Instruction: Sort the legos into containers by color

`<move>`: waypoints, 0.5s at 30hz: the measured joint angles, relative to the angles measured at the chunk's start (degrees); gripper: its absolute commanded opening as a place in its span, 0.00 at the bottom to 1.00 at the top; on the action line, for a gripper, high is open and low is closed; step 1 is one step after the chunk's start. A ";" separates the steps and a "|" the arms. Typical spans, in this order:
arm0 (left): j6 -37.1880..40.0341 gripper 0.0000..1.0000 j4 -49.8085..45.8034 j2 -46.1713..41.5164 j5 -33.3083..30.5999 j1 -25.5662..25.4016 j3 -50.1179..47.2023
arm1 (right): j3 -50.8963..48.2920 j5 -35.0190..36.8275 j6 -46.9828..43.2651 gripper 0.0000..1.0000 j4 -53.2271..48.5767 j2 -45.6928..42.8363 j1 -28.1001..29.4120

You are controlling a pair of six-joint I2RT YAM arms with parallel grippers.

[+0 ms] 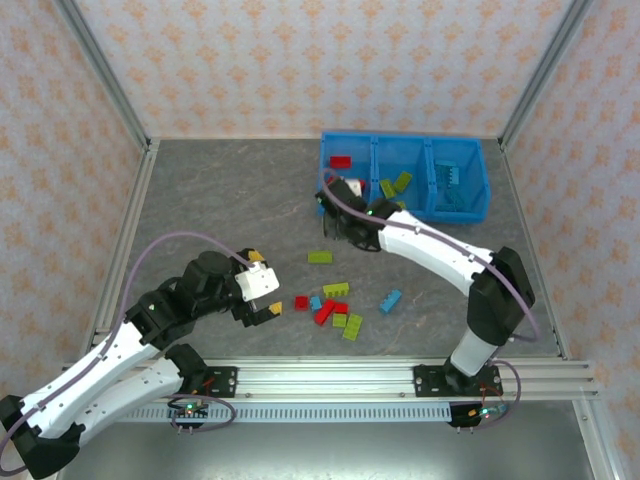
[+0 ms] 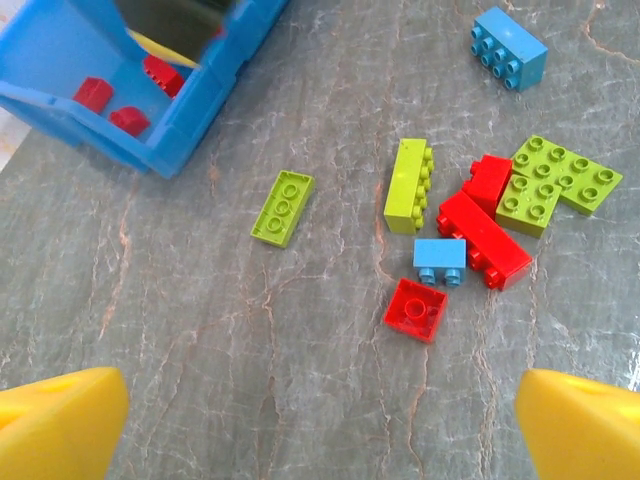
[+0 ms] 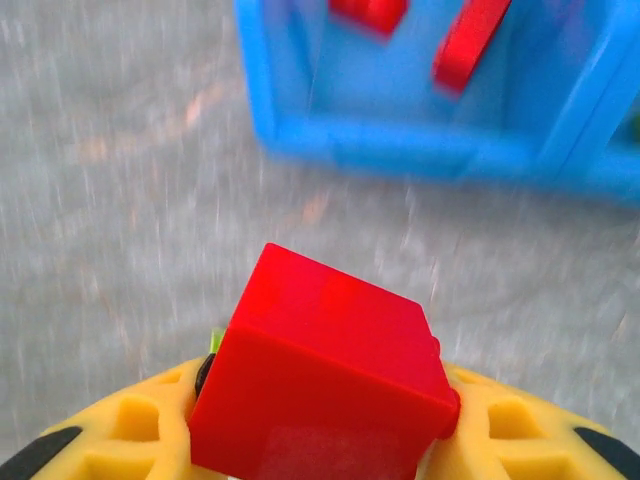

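Top view: bin (image 1: 404, 138) at 1 o'clock on the table (image 1: 220, 200), three compartments in a row. The left one has a red lego (image 1: 341, 161), the middle has yellow-green legos (image 1: 402, 181), the right has light blue legos (image 1: 447, 172). Right hand (image 1: 338, 200) is at the bin's 7 o'clock corner, just outside the left compartment. In its wrist view the right hand (image 3: 320, 435) is clenched on a red brick (image 3: 325, 380), which sits tilted between yellow fingers (image 3: 130, 440). The blurred bin wall (image 3: 400, 150) is at 12 o'clock, with red pieces (image 3: 470, 40) inside. The brick is up off the table, but can't tell its height over it. Left hand (image 1: 266, 282) is at 9 o'clock of the loose pile (image 1: 335, 305) and apart from it, released, fingers spread wide, nothing between them. In the left wrist view its fingertips (image 2: 60, 425) sit in the bottom corners, with bare table between. At 12 o'clock from there lies a flat green brick (image 2: 283, 208) on its own. At 1 o'clock a green bar (image 2: 408, 186), a long red brick (image 2: 483, 240), a small blue brick (image 2: 440, 258) and a red square (image 2: 416, 308) lie close together. A green L-shaped group (image 2: 560, 180) touches the red ones. A blue brick (image 2: 510, 47) lies well apart at 1 o'clock, far side.
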 measured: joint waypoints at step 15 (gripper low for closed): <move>-0.42 1.00 2.71 0.48 -0.20 0.00 -0.42 | 38.91 1.11 -7.72 0.63 -5.07 33.35 -12.37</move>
